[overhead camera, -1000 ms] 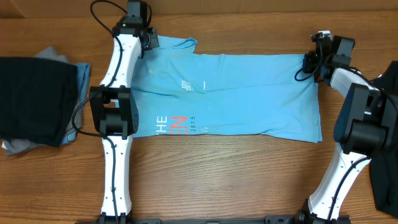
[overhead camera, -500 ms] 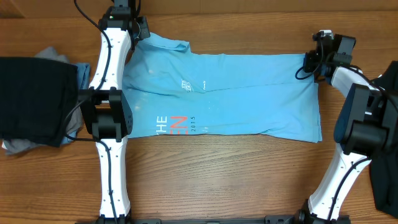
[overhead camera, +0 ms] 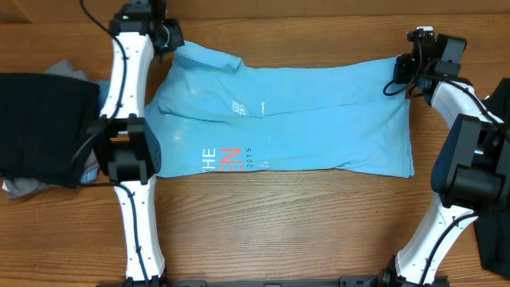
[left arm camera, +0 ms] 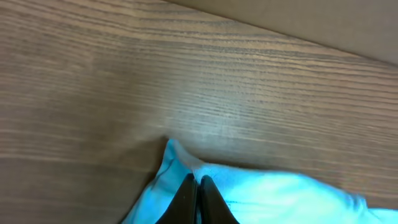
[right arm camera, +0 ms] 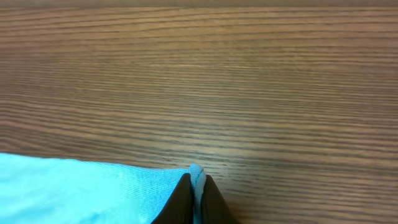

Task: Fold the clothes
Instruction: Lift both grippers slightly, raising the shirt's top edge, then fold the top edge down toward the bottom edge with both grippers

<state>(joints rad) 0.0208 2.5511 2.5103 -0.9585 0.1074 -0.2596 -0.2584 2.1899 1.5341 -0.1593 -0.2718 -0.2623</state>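
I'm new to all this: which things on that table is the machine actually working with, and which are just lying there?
In the job:
- sky-blue T-shirt, spread flat
- left gripper and right gripper, each pinched shut on a far corner of it

Lying aside:
- stack of dark clothes at the left, untouched
- dark cloth at the right edge

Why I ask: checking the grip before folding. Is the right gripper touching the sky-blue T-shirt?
Touching. The right wrist view shows the right gripper shut on the sky-blue T-shirt, its corner pinched between the closed jaws.
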